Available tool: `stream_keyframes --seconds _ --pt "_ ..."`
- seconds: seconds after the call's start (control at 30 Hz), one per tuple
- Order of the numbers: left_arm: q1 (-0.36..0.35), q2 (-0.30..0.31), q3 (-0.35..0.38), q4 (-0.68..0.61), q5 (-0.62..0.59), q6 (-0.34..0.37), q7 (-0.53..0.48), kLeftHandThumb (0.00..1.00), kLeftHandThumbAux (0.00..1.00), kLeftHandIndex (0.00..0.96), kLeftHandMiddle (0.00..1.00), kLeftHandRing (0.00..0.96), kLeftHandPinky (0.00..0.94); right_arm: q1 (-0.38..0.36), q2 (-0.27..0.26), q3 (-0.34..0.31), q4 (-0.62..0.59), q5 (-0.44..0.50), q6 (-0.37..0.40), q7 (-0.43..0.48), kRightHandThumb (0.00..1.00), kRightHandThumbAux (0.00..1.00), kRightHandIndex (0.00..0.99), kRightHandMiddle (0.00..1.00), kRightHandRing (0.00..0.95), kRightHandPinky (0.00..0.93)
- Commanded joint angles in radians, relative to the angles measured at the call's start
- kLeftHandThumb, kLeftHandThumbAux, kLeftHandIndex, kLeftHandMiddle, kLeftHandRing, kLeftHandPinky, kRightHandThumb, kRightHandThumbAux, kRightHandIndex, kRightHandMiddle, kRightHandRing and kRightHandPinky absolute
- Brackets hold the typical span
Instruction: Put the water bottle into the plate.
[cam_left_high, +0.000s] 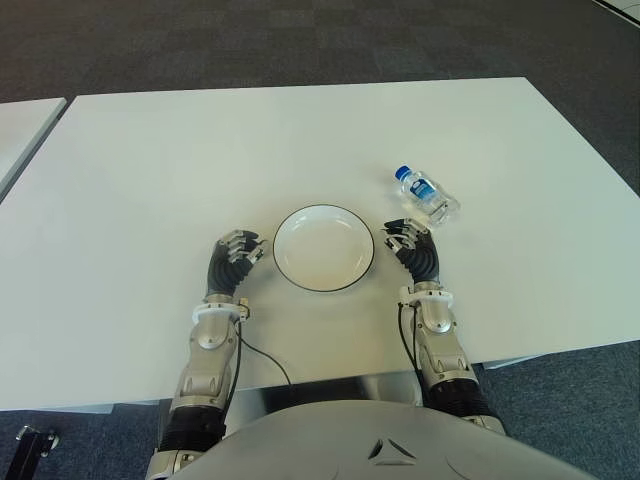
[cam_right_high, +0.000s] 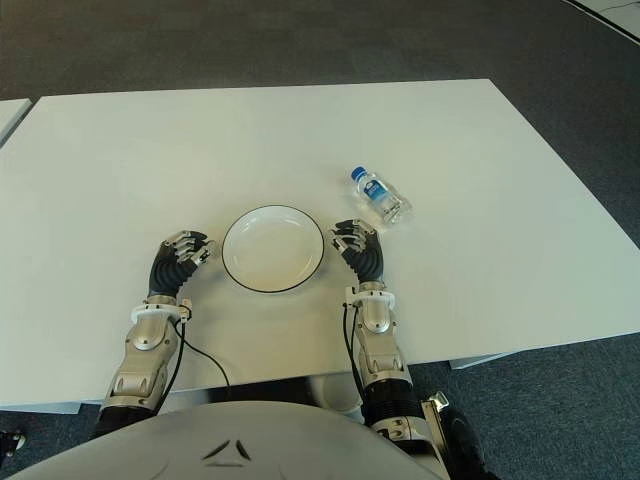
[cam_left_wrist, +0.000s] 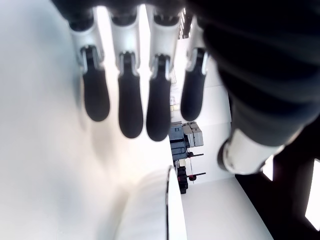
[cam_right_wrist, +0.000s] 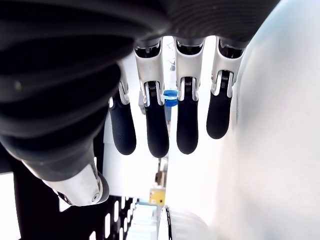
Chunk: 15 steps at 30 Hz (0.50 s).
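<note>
A small water bottle (cam_left_high: 426, 196) lies on its side on the white table (cam_left_high: 150, 180), just beyond the fingertips of the robot's right hand (cam_left_high: 408, 240), which hangs loosely curled and holds nothing. The empty plate (cam_left_high: 323, 247) sits just inward of that hand, between it and the left hand (cam_left_high: 236, 252), also relaxed and empty. The risk from here: a round bottle lying flat may roll away if the fingers nudge it before closing, and a clumsy carry could clip the plate's rim and shift it.
</note>
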Motion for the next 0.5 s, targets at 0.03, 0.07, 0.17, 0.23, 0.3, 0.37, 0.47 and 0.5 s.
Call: stream_keyframes --seconds 0.03,0.07,0.17,0.23,0.3,0.37,0.47,0.5 --pt "0.008 0.0 -0.003 0.025 0.004 0.004 -0.004 0.7 0.718 0.429 0.527 0.524 0.491 0.014 0.002 -0.001 -0.003 0.009 0.019 0.001 0.705 0.738 0.417 0.405 0.367 0.367" --pt "0.008 0.0 -0.004 0.027 0.005 0.002 -0.003 0.699 0.718 0.429 0.528 0.526 0.493 0.014 0.002 -0.001 -0.004 0.01 0.019 0.002 0.705 0.738 0.417 0.404 0.367 0.368" --pt "0.007 0.0 -0.004 0.029 0.007 -0.002 -0.001 0.699 0.718 0.429 0.529 0.528 0.494 0.015 0.001 -0.001 -0.006 0.011 0.018 0.004 0.706 0.738 0.417 0.402 0.366 0.369" --pt "0.007 0.0 -0.004 0.032 0.009 -0.006 0.001 0.699 0.718 0.429 0.53 0.53 0.496 0.015 0.001 -0.001 -0.007 0.012 0.017 0.005 0.706 0.737 0.417 0.401 0.366 0.371" --pt "0.006 0.0 -0.004 0.036 0.01 -0.01 0.002 0.698 0.718 0.429 0.533 0.533 0.497 0.016 0.001 -0.001 -0.007 0.012 0.016 0.006 0.706 0.737 0.417 0.401 0.367 0.371" --pt "0.006 0.001 -0.003 0.04 0.01 -0.014 0.002 0.698 0.718 0.429 0.535 0.536 0.499 0.016 0.001 -0.001 -0.007 0.013 0.015 0.006 0.706 0.737 0.417 0.401 0.368 0.37" --pt "0.005 0.002 -0.002 0.047 0.01 -0.021 0.001 0.698 0.718 0.429 0.537 0.537 0.501 0.016 0.002 -0.001 -0.008 0.012 0.015 0.006 0.706 0.737 0.417 0.401 0.367 0.369" --pt "0.004 0.002 -0.002 0.049 0.01 -0.023 0.001 0.698 0.719 0.429 0.538 0.538 0.502 0.016 0.002 -0.001 -0.008 0.012 0.015 0.006 0.706 0.737 0.417 0.402 0.367 0.369"
